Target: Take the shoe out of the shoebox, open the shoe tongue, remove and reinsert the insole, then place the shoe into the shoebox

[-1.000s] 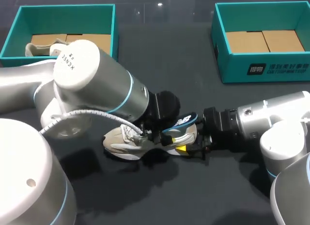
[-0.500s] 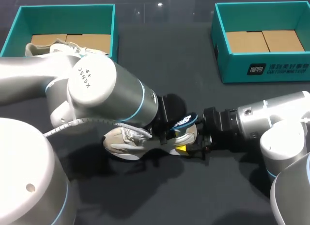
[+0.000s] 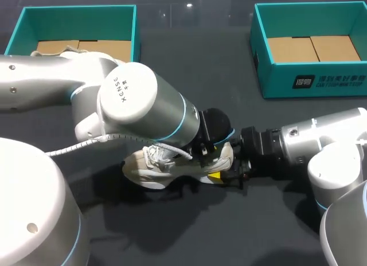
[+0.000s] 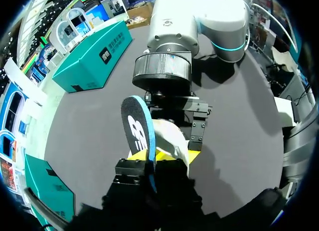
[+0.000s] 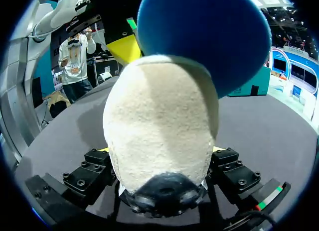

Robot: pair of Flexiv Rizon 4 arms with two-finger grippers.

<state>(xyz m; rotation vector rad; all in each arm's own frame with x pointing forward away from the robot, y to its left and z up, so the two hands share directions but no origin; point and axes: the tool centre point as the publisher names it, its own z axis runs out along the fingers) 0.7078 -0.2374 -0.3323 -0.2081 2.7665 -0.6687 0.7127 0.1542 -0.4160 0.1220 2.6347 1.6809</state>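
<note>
Swung rightward since a second ago: your left arm (image 3: 137, 105), its wrist now over the shoe opening. Left gripper (image 4: 149, 164) is pinched on the dark blue foam insole (image 4: 138, 126), which stands on edge. Right gripper (image 5: 164, 183) is clamped on the heel of the cream and grey sneaker (image 3: 146, 168). The sneaker lies on the dark table (image 3: 229, 231), well apart from the left teal shoebox (image 3: 80, 12) and the right teal shoebox (image 3: 312, 85).

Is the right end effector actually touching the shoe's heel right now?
Touching. The right wrist view shows the shoe heel-first in the right end effector, both fingers pressed against its sides.
</note>
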